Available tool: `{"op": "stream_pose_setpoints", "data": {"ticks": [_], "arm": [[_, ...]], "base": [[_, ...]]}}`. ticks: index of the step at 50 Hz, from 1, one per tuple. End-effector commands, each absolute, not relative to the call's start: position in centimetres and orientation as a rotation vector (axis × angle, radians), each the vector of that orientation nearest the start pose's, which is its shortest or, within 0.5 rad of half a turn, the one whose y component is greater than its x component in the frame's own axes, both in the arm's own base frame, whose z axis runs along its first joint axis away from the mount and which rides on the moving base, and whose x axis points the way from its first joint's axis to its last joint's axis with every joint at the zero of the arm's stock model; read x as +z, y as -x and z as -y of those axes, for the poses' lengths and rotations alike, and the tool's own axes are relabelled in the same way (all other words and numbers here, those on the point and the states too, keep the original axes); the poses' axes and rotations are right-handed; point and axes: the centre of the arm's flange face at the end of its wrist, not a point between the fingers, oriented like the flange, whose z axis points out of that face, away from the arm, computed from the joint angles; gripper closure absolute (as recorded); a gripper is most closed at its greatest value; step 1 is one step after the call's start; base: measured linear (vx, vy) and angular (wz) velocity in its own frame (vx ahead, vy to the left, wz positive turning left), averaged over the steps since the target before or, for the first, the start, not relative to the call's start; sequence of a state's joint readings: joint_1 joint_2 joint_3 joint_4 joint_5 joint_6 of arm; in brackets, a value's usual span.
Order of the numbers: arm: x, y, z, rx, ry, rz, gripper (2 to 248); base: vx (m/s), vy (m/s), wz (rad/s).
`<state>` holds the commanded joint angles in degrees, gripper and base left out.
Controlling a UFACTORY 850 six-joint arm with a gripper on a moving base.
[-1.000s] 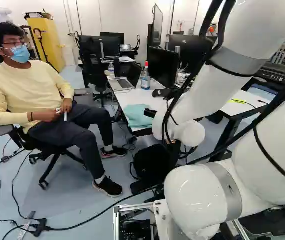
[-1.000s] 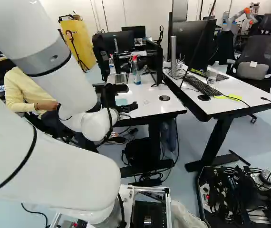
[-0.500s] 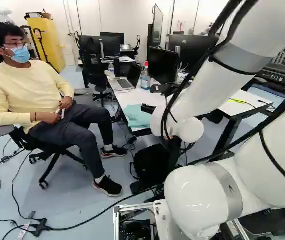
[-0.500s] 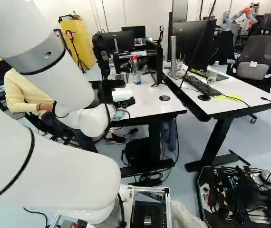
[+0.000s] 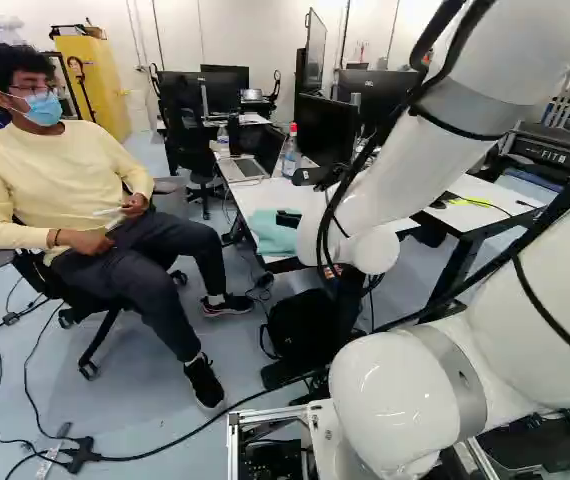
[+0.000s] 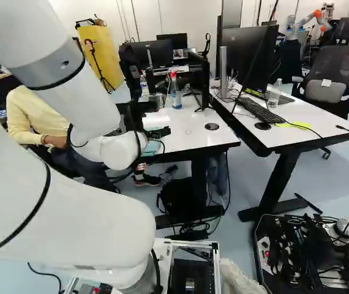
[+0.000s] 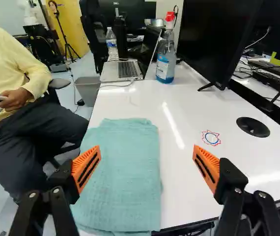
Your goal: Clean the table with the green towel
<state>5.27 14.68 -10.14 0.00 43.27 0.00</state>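
1. One green towel appears in the left base view, at the near end of the white table. The gripper is positioned above this end. A laptop and a spray bottle stand farther along the table.
2. Right base view: the arm extends from the left toward the table and partly hides the towel. A second table stands at the right, supporting a keyboard.
3. Wrist view: the gripper is set wide, with its orange pads well apart. The towel lies flat and folded on the tabletop, along the side edge. One finger overlaps it in this view; the opposite finger is seen against bare tabletop. Ahead of the gripper, the spray bottle stands between the laptop and a monitor. A round black fitting is set into the tabletop.
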Motion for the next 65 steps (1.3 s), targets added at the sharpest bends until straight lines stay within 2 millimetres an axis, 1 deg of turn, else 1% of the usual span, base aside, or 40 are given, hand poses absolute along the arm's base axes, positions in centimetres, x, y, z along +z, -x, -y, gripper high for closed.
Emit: {"op": "stream_pose_setpoints", "data": {"ticks": [16,65], "arm": [[38.2,-31.2,-3.8,-1.65,2.593,0.155,3],[37.8,-37.0,-6.8,-1.487,2.656,0.24,3]], "base": [[0.0,0.0,0.0],[0.0,0.0,0.0]]}}
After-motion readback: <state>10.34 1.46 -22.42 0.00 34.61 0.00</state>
